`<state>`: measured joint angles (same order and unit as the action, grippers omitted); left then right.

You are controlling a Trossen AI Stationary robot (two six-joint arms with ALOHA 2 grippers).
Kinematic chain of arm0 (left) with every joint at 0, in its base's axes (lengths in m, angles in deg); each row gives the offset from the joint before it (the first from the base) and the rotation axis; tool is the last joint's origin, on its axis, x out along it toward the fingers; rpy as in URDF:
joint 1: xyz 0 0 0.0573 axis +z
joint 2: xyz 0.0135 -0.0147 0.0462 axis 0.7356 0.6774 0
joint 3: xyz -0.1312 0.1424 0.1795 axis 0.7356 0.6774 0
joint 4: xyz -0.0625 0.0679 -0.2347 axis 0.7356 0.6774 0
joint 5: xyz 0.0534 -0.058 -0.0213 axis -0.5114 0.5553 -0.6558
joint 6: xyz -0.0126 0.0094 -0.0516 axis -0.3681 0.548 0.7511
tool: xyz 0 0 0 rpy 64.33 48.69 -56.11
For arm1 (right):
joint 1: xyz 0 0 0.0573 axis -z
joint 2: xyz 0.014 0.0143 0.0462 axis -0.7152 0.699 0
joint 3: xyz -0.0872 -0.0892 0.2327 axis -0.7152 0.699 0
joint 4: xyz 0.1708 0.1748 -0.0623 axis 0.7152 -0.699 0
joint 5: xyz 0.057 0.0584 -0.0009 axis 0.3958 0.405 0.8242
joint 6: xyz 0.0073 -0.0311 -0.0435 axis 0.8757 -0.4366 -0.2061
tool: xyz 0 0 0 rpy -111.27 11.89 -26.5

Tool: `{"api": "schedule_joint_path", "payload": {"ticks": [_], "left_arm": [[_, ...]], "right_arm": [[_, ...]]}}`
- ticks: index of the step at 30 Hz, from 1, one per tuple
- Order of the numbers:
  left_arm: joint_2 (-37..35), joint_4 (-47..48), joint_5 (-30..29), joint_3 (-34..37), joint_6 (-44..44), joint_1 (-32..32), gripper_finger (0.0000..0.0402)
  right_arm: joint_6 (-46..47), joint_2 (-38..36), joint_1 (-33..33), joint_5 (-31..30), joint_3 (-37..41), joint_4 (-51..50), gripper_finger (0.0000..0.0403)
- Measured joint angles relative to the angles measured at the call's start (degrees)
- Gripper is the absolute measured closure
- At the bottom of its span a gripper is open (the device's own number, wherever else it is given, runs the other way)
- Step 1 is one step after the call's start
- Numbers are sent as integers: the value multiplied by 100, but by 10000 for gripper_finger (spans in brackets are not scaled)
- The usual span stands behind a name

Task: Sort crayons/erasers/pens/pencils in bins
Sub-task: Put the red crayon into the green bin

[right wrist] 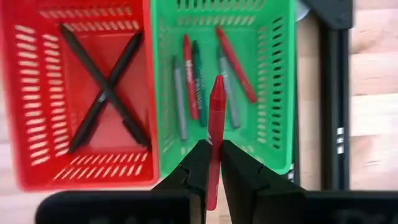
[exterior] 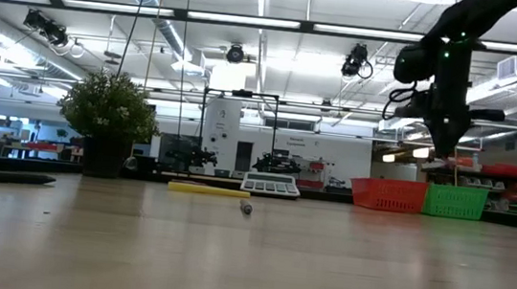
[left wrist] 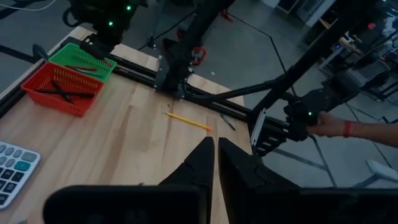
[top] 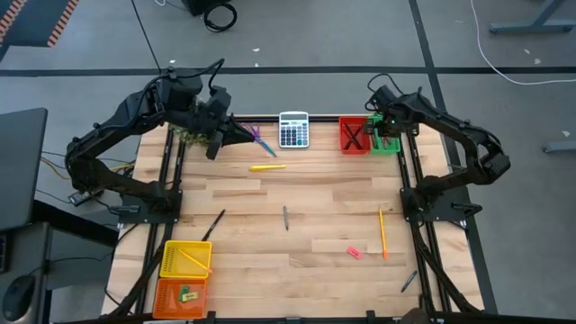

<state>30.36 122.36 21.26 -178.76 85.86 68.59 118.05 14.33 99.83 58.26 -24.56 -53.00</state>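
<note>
My right gripper hangs over the green bin at the table's far right, shut on a red crayon. Several crayons, red and grey-green, lie in that bin. Beside it, the red bin holds two crossed black pens. My left gripper is shut on nothing, raised at the far left. Loose on the table lie a yellow pen, two dark pens, a pencil and a pink eraser. The yellow bin and orange bin stand near left. My right gripper pinches the red crayon about its middle between the two fingers. The fingers slant steeply down from above. The crayon's pointed end sticks out past the fingertips over the green bin, and the crayon is lifted clear of it.
A grey calculator sits at the far edge, with purple-handled scissors and a small plant left of it. Another dark pen lies near right. A person's hand shows beyond the table's right side.
</note>
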Motion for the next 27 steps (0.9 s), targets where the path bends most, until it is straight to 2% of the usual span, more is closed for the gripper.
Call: {"api": "schedule_joint_path", "payload": {"ticks": [6, 11, 19, 27], "left_arm": [[2, -151, -42, 0, 217, 0, 381], [4, -195, -42, 0, 396, 0, 376], [4, -186, -44, 0, 437, -102, 381], [4, -183, -46, 0, 346, -160, 378]], "right_arm": [[-129, 375, -255, -320, -2, 302, 360], [67, 662, -161, -474, -2, 541, 360], [-150, 939, 166, -528, -2, 764, 360], [-154, 1285, 166, -563, -2, 813, 360]]}}
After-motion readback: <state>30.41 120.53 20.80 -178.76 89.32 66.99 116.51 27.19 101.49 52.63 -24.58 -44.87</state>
